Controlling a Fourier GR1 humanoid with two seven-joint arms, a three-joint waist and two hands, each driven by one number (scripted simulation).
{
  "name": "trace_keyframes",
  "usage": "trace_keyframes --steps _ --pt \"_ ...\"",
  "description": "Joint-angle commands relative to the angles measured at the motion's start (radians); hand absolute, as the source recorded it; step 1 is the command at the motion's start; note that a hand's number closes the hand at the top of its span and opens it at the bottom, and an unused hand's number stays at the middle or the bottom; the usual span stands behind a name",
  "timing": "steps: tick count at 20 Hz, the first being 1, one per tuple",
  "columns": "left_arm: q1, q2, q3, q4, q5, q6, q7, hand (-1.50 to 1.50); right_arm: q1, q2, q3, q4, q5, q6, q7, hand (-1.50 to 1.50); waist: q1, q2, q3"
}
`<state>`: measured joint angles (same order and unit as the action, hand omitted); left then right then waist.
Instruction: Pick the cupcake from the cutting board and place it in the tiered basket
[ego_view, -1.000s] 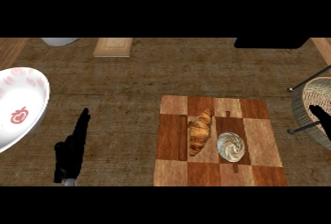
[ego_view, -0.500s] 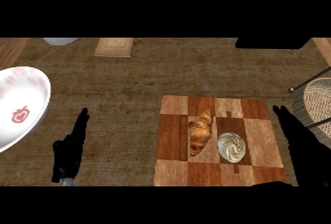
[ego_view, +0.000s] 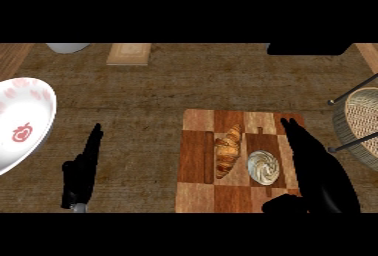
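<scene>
A cupcake (ego_view: 263, 167) with swirled white frosting sits on the right half of the checkered wooden cutting board (ego_view: 201, 155). A croissant (ego_view: 228, 150) lies just left of it on the same board. My right hand (ego_view: 314, 167) reaches over the board's right edge, fingers straight and pointing away from me, the thumb (ego_view: 284, 204) spread low; it stands close beside the cupcake without holding it. The tiered basket (ego_view: 360, 122), woven with a dark wire frame, stands at the right edge. My left hand (ego_view: 81, 172) rests open on the counter at lower left.
A large white plate (ego_view: 22, 125) with a red pattern lies at the left edge. A pale wooden block (ego_view: 130, 53) and a grey bowl (ego_view: 68, 47) sit at the back left. A dark object (ego_view: 308, 48) lies at the back right.
My right hand has moved left from beside the basket onto the board's right edge, now next to the cupcake. The left hand stays still.
</scene>
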<state>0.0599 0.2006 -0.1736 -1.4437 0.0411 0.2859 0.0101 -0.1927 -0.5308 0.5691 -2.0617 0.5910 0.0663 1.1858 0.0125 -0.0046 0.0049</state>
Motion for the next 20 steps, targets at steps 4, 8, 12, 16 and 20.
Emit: trace_keyframes --steps 4,8,12,16,20 --pt "-0.010 -0.013 0.003 0.077 0.001 -0.018 0.011 0.00 -0.057 0.097 0.030 0.111 0.013 0.131 0.184 -1.50 -0.010 0.007 -0.007" --pt "-0.005 -0.048 -0.004 0.094 -0.016 0.015 -0.007 0.00 -0.047 0.119 0.032 0.137 0.002 0.171 0.213 -1.50 -0.014 0.007 -0.008" --pt "-0.011 -0.033 -0.025 -0.003 -0.034 0.020 0.084 0.00 -0.073 0.165 -0.002 0.197 -0.019 0.199 0.213 -1.50 -0.008 0.005 -0.006" --pt "0.034 -0.042 -0.021 0.025 -0.027 0.004 0.020 0.00 -0.062 0.187 0.004 0.176 -0.001 0.220 0.249 -1.50 -0.011 0.003 -0.007" --pt "0.009 -0.023 0.017 0.040 -0.004 -0.018 0.031 0.00 -0.085 0.213 -0.020 0.271 -0.014 0.224 0.200 -1.50 -0.006 0.006 -0.006"
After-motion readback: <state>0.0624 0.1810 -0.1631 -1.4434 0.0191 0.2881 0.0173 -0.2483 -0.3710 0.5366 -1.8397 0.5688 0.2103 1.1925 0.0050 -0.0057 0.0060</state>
